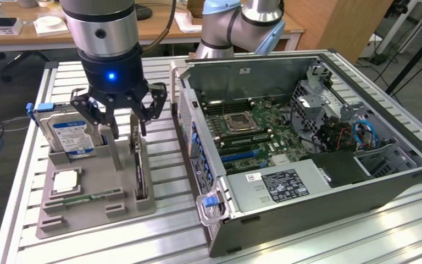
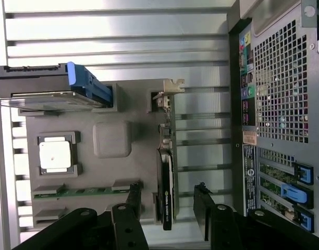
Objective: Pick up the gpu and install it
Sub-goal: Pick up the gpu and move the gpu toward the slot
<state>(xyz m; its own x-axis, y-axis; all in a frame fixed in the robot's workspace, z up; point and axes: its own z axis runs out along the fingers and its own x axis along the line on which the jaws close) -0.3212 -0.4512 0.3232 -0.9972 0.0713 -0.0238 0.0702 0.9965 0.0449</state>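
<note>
The gpu (image 1: 139, 168) is a thin dark card standing on edge in a slot of the grey holder tray (image 1: 97, 212). In the wrist view the gpu (image 2: 167, 179) runs lengthwise with its metal bracket at one end. My gripper (image 1: 128, 132) hangs open just over the card. Its two black fingers straddle the card's end away from the bracket, in the wrist view one finger on each side of it. The gripper (image 2: 168, 200) holds nothing, and a gap shows between each finger and the card.
The tray also holds a silver hard drive with a blue label (image 1: 72, 135), a square processor (image 1: 64, 180) and a green memory stick (image 1: 94, 196). The open computer case (image 1: 343, 181) lies on the exterior view's right, its motherboard exposed. The slatted aluminium table (image 1: 387, 236) carries everything.
</note>
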